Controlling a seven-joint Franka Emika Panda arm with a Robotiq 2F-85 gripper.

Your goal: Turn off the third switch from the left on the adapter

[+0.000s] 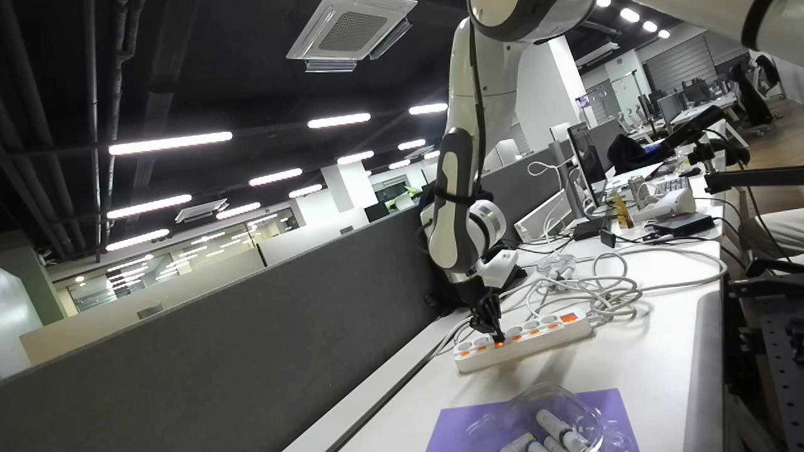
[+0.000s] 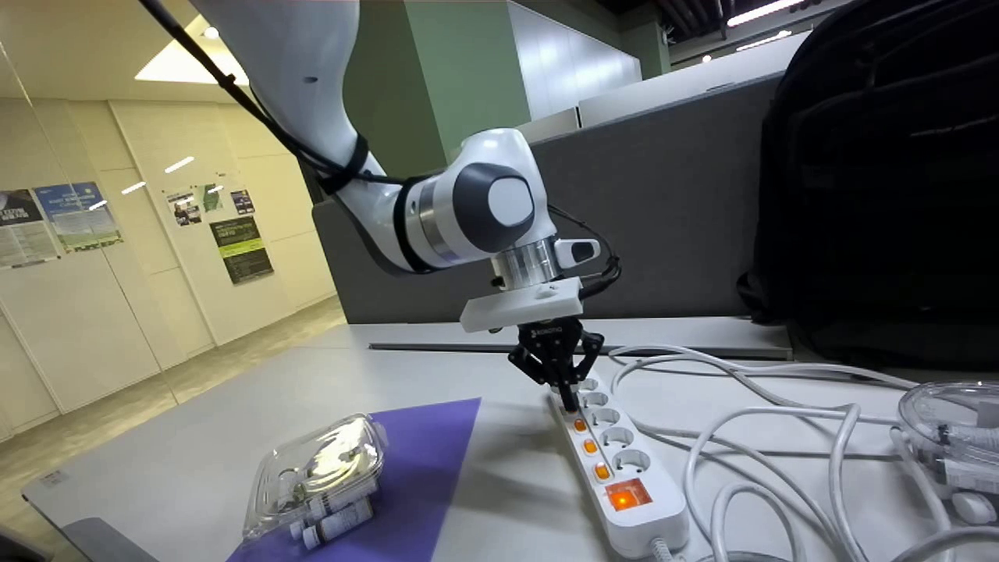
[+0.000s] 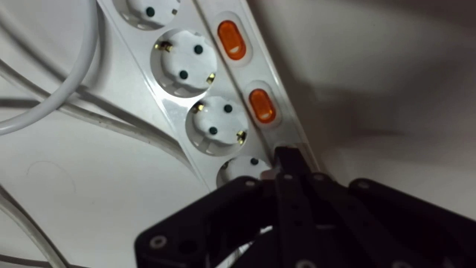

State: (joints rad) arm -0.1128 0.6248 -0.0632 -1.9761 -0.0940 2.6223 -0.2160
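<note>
Two fingers, closed together and empty, stand over the adapter; a slip along it could press the switch beside them.

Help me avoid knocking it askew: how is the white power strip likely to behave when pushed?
The white power strip is likely stiff, judging by its long plastic body. Lying flat, it probably won't tip if the claw presses down. A sideways shove might slide it, since the tabletop looks smooth.
</note>
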